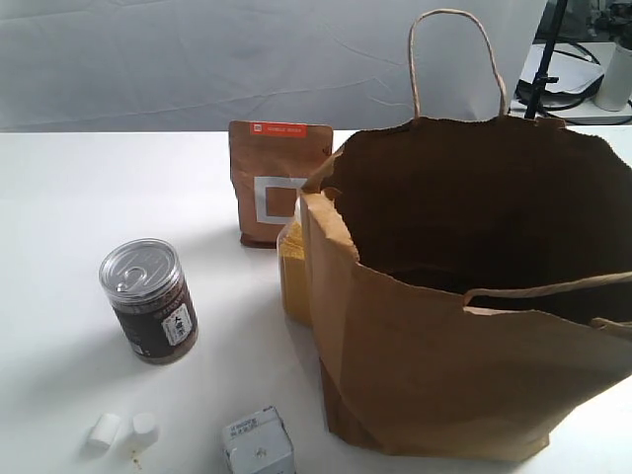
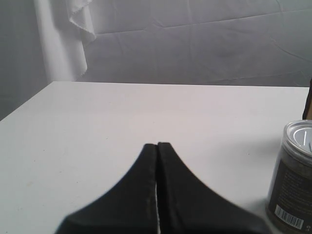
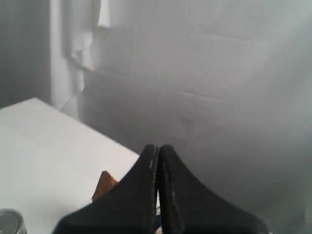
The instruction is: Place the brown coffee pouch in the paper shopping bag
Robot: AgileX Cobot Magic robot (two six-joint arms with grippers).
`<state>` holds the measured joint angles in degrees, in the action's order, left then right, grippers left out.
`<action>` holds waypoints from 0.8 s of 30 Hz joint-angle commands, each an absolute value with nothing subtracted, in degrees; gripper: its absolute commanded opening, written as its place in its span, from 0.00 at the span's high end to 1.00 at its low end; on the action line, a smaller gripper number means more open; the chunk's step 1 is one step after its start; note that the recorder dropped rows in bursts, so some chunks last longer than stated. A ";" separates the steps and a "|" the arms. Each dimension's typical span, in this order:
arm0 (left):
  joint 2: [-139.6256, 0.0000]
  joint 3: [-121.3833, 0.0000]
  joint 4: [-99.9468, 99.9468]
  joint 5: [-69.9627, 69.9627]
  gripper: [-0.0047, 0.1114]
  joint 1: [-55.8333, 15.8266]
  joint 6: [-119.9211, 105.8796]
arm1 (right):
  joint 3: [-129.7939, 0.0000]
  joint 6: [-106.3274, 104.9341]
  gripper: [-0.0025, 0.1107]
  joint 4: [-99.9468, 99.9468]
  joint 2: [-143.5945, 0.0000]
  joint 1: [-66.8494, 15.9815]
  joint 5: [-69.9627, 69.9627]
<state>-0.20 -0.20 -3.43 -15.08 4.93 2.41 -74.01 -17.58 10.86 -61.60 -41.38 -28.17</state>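
Observation:
The brown coffee pouch stands upright on the white table behind the bag's left corner, its orange-red strip on top. One orange corner of the pouch peeks past my right fingers. The paper shopping bag stands open at the right, only its back handle up. No arm shows in the exterior view. My left gripper is shut with nothing in it, above bare table. My right gripper is also shut and empty, pointing toward the backdrop.
A dark jar with a silver pull-tab lid stands at the left, and the same jar shows beside the left fingers. A yellow item leans against the bag. Two white cylinders and a small grey carton lie near the front edge.

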 commanded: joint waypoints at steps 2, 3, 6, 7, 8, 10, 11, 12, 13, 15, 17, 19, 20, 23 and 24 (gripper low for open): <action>0.00 0.00 -3.66 -14.86 0.96 5.14 2.61 | -100.02 -22.69 0.98 11.05 -86.44 -47.55 -44.05; 0.00 0.00 -3.66 -14.86 0.96 5.14 2.61 | -103.86 -22.69 0.98 11.05 -89.54 -47.84 -46.41; 0.00 0.00 -3.66 -14.86 0.96 5.14 2.61 | -120.30 -22.56 0.98 11.17 -102.40 -48.14 -56.55; 0.00 0.00 -3.66 -14.86 0.96 5.14 2.61 | -123.67 -22.56 0.98 11.17 -104.88 -48.14 -58.68; 0.00 0.00 -3.66 -14.86 0.96 5.14 2.61 | -129.43 -22.56 0.94 11.90 -109.03 -48.14 -60.69; 0.00 0.00 -3.66 -14.86 0.96 5.14 2.61 | -132.94 -22.56 0.87 13.05 -111.71 -48.03 -59.17; 0.00 0.00 -3.66 -14.86 0.96 5.14 2.61 | -134.11 -22.56 0.83 13.05 -113.02 -48.03 -58.59; 0.00 0.00 -3.66 -14.86 0.96 5.14 2.61 | -135.36 -22.70 0.78 12.95 -114.22 -48.03 -57.81; 0.00 0.00 -3.66 -14.86 0.96 5.14 2.61 | -136.37 -22.70 0.72 12.95 -115.32 -48.03 -57.38; 0.00 0.00 -3.66 -14.86 0.96 5.14 2.61 | -137.82 -22.70 0.61 12.95 -117.30 -48.03 -57.22; 0.00 0.00 -3.66 -14.86 0.96 5.14 2.61 | -138.87 -22.54 0.53 12.68 -119.29 -48.03 -57.92; 0.00 0.00 -3.66 -14.86 0.96 5.14 2.61 | -139.09 -22.54 0.50 12.58 -121.08 -48.03 -58.38; 0.00 0.00 -3.66 -14.86 0.96 5.14 2.61 | -139.09 -22.54 0.50 12.58 -121.79 -48.03 -58.38; 0.00 0.00 -3.66 -14.86 0.96 5.14 2.61 | -139.09 -22.83 0.50 12.58 -123.82 -48.03 -59.40; 0.00 0.00 -3.66 -14.86 0.96 5.14 2.61 | -139.09 -23.01 0.50 11.85 -124.54 -48.03 -60.02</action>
